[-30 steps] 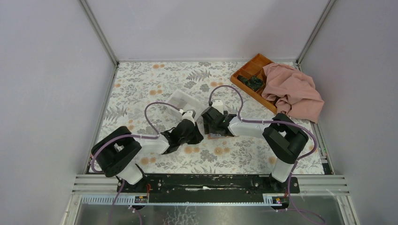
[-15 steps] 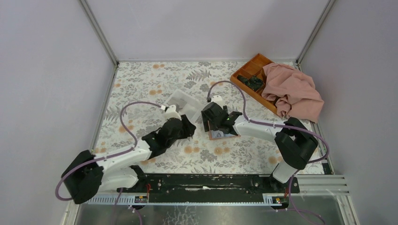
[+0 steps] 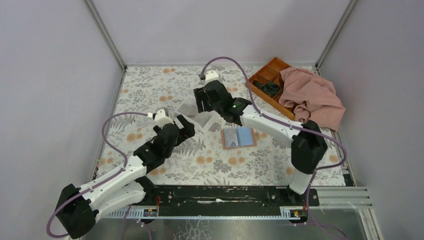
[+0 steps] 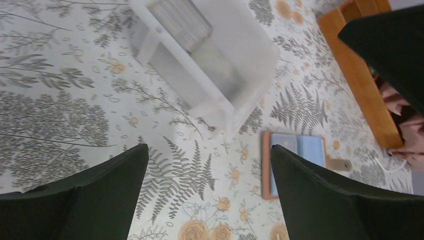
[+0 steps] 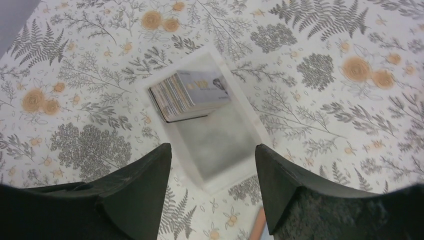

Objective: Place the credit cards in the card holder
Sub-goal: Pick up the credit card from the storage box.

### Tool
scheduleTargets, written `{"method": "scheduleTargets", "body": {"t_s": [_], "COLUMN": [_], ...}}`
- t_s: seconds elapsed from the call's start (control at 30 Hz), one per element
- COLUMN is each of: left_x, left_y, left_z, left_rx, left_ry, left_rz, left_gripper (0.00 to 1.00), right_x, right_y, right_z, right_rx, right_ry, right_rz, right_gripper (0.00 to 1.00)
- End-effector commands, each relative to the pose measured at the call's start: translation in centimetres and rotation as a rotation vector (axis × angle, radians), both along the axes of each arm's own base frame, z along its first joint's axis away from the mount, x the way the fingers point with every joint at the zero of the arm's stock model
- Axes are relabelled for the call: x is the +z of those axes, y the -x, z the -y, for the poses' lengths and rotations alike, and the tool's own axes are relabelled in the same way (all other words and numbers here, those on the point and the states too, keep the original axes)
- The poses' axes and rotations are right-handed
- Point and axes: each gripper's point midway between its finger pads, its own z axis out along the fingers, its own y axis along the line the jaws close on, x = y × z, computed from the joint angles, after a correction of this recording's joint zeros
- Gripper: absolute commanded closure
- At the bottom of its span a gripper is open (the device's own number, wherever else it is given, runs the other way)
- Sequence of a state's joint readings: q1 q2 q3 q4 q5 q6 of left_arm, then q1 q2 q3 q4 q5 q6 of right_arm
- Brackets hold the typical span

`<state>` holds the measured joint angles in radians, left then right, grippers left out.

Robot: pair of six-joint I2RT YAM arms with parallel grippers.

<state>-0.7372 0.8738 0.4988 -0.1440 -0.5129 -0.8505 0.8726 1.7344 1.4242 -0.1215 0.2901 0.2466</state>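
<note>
My right gripper [image 5: 212,147] hung over the white box [image 5: 210,132], jaws wide apart and empty. The credit cards [image 5: 189,95] sat in it as a tight leaning stack at one end. My left gripper [image 4: 209,150] was spread wide too, holding nothing, above the table [image 3: 150,90] at the box's front left, and the card holder [image 4: 266,170] lay opened flat nearby with blue faces showing inside. Cards looked thin, stiff, light and slick, so I judged the best hold was a pinch across one card's faces at its exposed edge, not the whole stack

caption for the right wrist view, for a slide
Open right gripper hovering above the credit cards stacked in a white box on floral cloth.
</note>
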Motion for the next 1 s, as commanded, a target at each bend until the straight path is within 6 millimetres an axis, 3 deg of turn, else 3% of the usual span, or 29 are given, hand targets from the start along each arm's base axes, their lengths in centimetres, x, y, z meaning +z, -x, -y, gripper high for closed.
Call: {"method": "scheduleTargets", "body": {"t_s": [0.0, 0.33, 0.53, 0.97], "left_x": [0.7, -0.2, -1.1, -1.2], "left_y": [-1.1, -2.6, -3.3, -4.1], "left_z": [-1.8, -4.6, -5.0, -5.1], "left_rx": [0.071, 0.2, 0.223, 0.227], "left_ry": [-0.008, 0.077, 0.116, 0.168], "left_rz": [-0.005, -0.015, -0.034, -0.022], "left_gripper": [0.01, 0.15, 0.19, 0.22], "right_x": [-1.0, -3.5, -5.1, -6.1], "right_y": [-1.1, -2.8, -4.2, -7.5], "right_z": [-2.8, -8.0, -9.0, -10.2], "right_rx": [0.078, 0.232, 0.246, 0.26], "right_ry": [0.038, 0.068, 0.081, -0.028], "right_rz": [-0.011, -0.051, -0.069, -0.126], "right_gripper": [0.31, 0.35, 0.36, 0.4]}}
